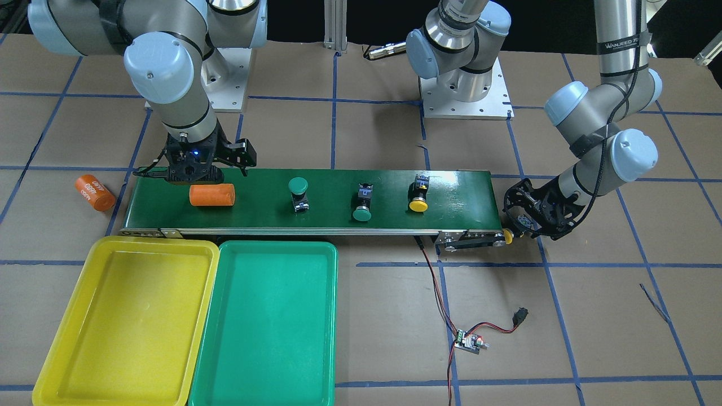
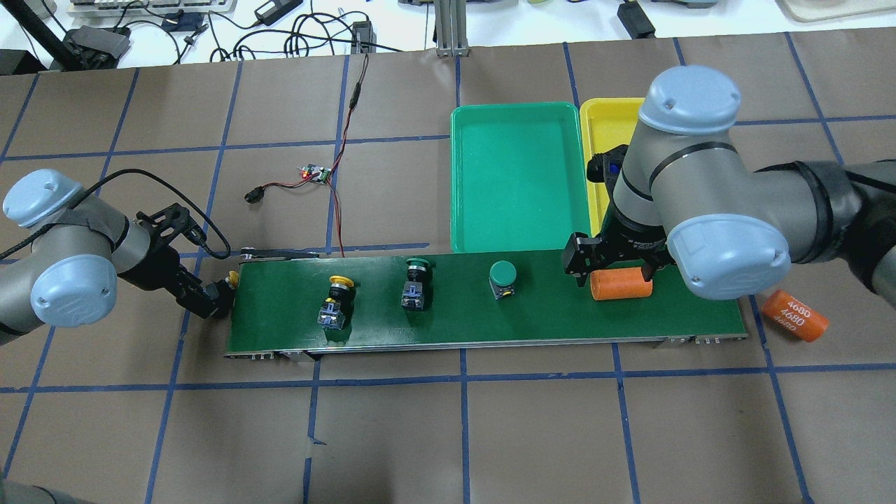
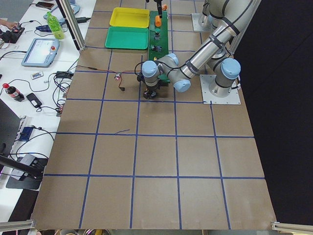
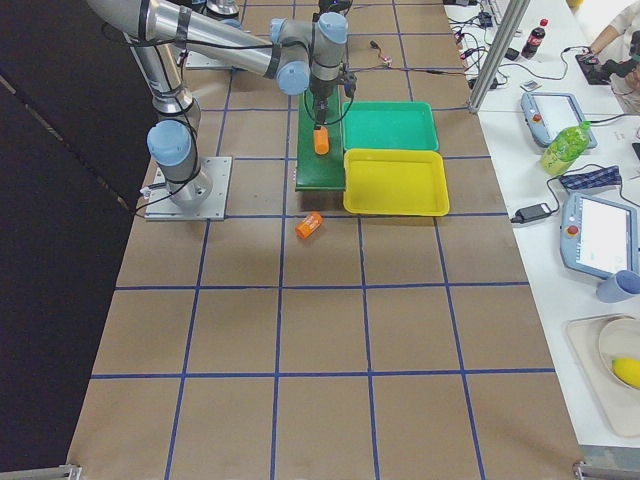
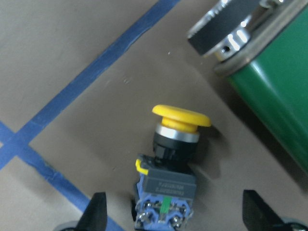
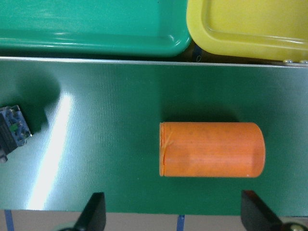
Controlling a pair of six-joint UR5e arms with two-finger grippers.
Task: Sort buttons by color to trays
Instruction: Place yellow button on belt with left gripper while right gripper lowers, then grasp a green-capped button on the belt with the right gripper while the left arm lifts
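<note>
Overhead and front views opposed, sharing belt [image 2: 560,315]; wrist cameras close

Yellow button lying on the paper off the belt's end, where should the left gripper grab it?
Probably the squarish grey body, from above, jaws across its flat sides. The button lies on its side, and its round cap would likely slip. The open left gripper straddles it.

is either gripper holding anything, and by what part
Nothing is held. Left gripper hangs open over a yellow button, right gripper open over the orange cylinder.
</note>
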